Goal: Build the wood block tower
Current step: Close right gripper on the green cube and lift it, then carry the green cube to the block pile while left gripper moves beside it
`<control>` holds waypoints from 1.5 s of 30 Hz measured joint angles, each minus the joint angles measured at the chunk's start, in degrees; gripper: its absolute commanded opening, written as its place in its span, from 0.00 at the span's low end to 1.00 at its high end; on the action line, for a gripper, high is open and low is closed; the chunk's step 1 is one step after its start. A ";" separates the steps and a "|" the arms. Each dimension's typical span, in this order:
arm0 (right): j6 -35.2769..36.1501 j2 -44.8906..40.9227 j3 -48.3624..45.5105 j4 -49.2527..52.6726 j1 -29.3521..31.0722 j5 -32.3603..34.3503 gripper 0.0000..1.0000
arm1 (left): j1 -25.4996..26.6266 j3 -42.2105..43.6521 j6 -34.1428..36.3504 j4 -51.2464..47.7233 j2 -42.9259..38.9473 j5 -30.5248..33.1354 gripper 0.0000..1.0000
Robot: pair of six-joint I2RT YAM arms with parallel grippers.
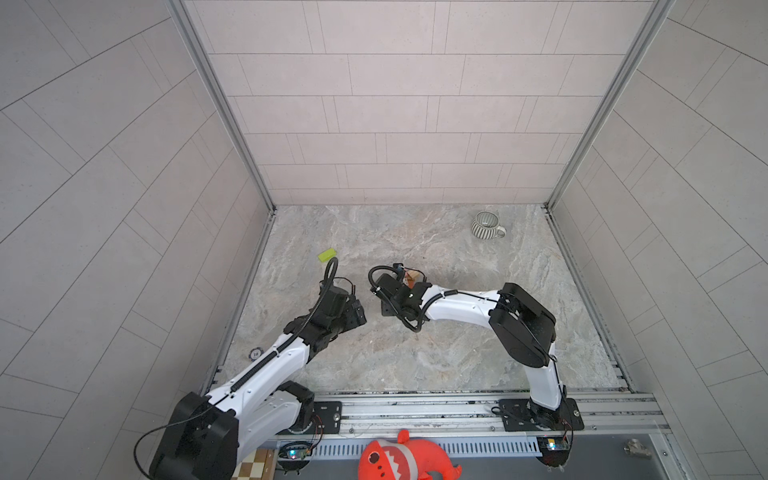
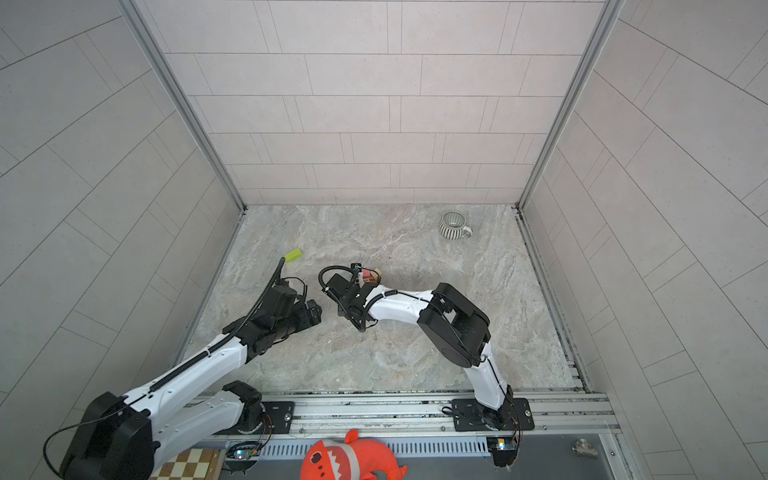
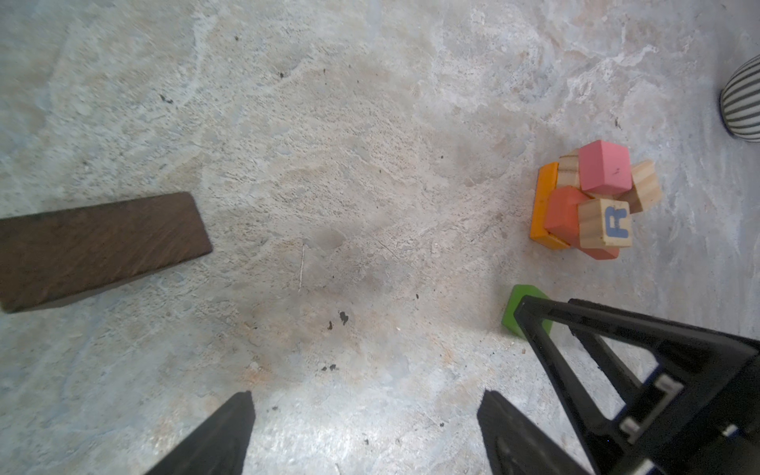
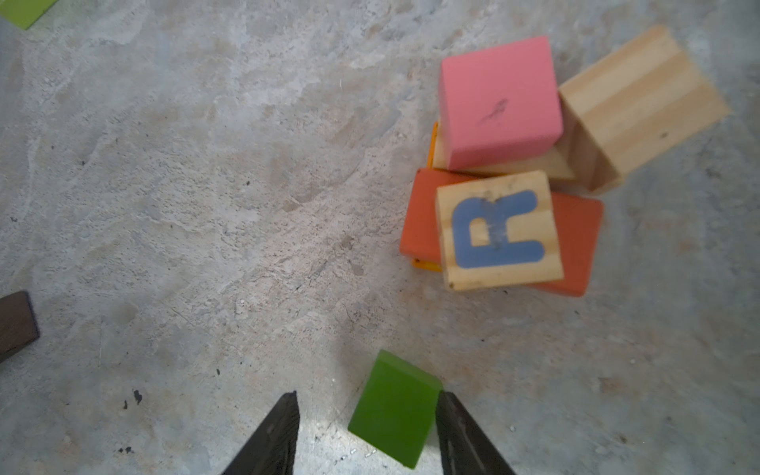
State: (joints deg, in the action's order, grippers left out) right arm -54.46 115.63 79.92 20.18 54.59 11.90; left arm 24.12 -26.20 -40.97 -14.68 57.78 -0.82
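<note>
Straddling the small green wooden block on the table, my right gripper stands spread, not yet pinching (left gripper gapes empty), at an angle to its flat sides; the lopsided wood block tower sits near.

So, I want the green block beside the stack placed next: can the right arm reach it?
Likely yes: the green block lies on the table between the open jaws of the right gripper, clear of the stack, nothing over it.
</note>
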 measured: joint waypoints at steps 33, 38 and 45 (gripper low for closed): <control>1.40 1.62 -0.17 0.74 -0.37 -0.70 0.28 | -0.28 0.22 -0.13 0.22 -1.22 0.11 0.91; 3.21 -0.11 -0.70 3.37 -0.81 -1.38 0.27 | -0.55 0.20 -0.11 0.07 -1.20 0.24 0.91; 8.26 -8.87 -1.68 7.93 -3.65 -2.99 0.27 | -0.87 -0.44 -0.04 0.37 2.14 0.09 0.91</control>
State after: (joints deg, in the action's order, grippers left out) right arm -46.19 106.76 78.24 28.12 50.94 8.91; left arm 23.24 -26.63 -41.01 -14.31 59.92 -0.73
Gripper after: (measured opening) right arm 0.281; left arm 0.912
